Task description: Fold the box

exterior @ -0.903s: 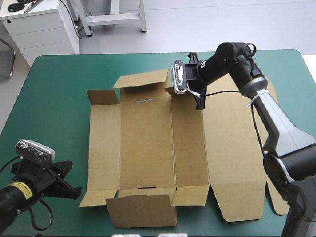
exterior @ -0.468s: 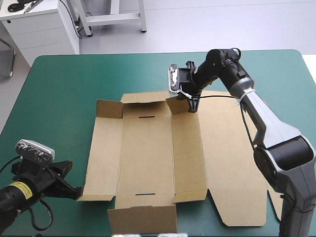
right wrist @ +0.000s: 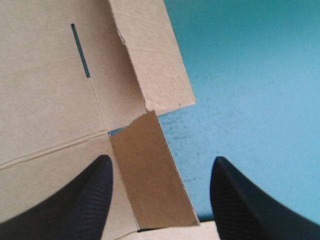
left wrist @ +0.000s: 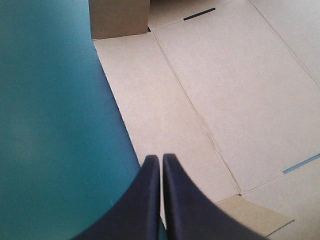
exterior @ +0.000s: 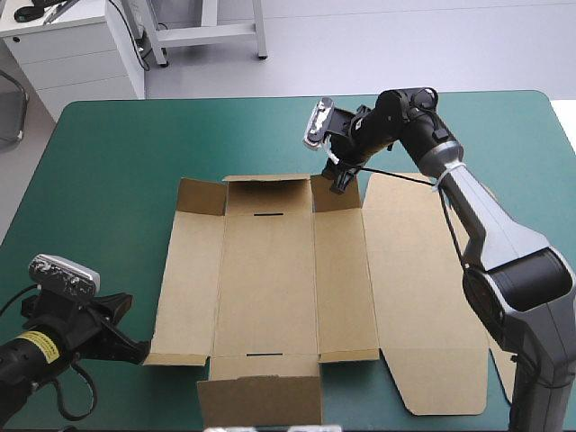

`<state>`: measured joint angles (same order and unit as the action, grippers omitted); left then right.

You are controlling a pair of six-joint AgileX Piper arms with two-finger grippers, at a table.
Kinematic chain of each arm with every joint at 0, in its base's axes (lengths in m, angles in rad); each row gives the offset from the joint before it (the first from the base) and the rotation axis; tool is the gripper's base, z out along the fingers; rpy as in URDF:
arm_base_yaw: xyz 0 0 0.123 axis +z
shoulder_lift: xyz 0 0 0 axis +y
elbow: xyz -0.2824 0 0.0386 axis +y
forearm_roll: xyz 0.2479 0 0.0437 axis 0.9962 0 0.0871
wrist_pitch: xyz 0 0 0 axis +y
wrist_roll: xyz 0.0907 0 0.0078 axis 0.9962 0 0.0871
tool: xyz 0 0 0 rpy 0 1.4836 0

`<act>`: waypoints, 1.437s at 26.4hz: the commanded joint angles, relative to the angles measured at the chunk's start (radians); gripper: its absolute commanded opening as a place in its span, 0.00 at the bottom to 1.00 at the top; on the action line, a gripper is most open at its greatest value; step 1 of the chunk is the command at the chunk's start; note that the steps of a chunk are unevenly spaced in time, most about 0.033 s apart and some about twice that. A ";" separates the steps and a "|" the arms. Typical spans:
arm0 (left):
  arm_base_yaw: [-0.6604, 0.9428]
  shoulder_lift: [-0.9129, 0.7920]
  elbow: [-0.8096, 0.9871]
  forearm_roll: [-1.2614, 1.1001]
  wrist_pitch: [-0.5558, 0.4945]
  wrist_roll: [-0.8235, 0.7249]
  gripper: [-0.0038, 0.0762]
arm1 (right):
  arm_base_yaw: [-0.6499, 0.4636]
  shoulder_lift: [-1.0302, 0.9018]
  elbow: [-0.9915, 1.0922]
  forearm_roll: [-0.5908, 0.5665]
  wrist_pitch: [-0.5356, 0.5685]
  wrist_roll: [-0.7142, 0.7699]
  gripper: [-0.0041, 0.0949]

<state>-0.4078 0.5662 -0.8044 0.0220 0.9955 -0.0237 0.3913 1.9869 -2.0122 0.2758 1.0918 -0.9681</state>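
A: Briefly, where did the box (exterior: pixel 270 279) lie?

B: Mid-tabletop (exterior: pixel 108 153), opened out nearly flat. Flaps along its far edge stood partly raised. The rest lay on the teal-green cover.

A: End effectors?

B: Right end effector (right wrist: pixel 160 162) was about half open at the far edge, holding nothing. The small corner flap (exterior: pixel 331 196) stood tilted up between its black fingers; whether it touched one I could not tell. Left end effector (left wrist: pixel 161 160) was closed, fingers pressed together with nothing between. Its tip hovered near the box's left edge, well above the board.

A: Handling?

B: Judged: light, thin brown board. Stiff across a panel, weak along the scored creases (left wrist: pixel 200 117), so it should hinge there and nowhere else. Smooth face on a smooth cover, so likely to skate if pushed sideways without a counter-hold. Edges and small flaps could crumple or tear under a hard pinch.

A: Where to take hold?

B: Judged: at a flap's free edge, pinched flat across the sheet, away from the crease, then swung about the crease. The corner flap between the right fingers looked the obvious grip. The left tip could press the near panel down as an anchor.
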 commanded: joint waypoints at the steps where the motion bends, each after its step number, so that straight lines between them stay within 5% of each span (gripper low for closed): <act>1: -0.002 0.006 -0.031 0.000 -0.055 -0.001 0.04 | 0.001 -0.092 -0.043 -0.092 -0.024 0.130 0.36; 6: -0.002 0.006 -0.031 0.006 -0.060 -0.001 0.04 | 0.001 -0.131 -0.078 -0.276 0.022 0.344 0.03; 10: -0.002 0.006 -0.031 0.006 -0.084 -0.001 0.04 | -0.022 -0.163 -0.098 -0.389 0.085 0.527 0.02; 15: -0.002 0.006 -0.031 0.006 -0.119 -0.001 0.04 | -0.135 -0.201 -0.092 -0.396 0.163 0.704 0.02; 21: -0.002 0.013 -0.033 0.006 -0.126 -0.012 0.04 | -0.331 -0.242 -0.081 -0.173 0.163 0.767 0.02; 26: -0.002 0.078 -0.091 0.006 -0.106 -0.019 0.04 | -0.503 -0.352 0.068 0.036 0.163 0.667 0.02; 38: -0.002 0.440 -0.452 0.161 0.040 -0.005 0.05 | -0.526 -0.707 0.569 0.176 0.141 0.516 0.02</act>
<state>-0.4078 0.9566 -1.1747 0.1621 1.0548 -0.0314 -0.1278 1.3737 -1.4881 0.3954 1.2451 -0.4231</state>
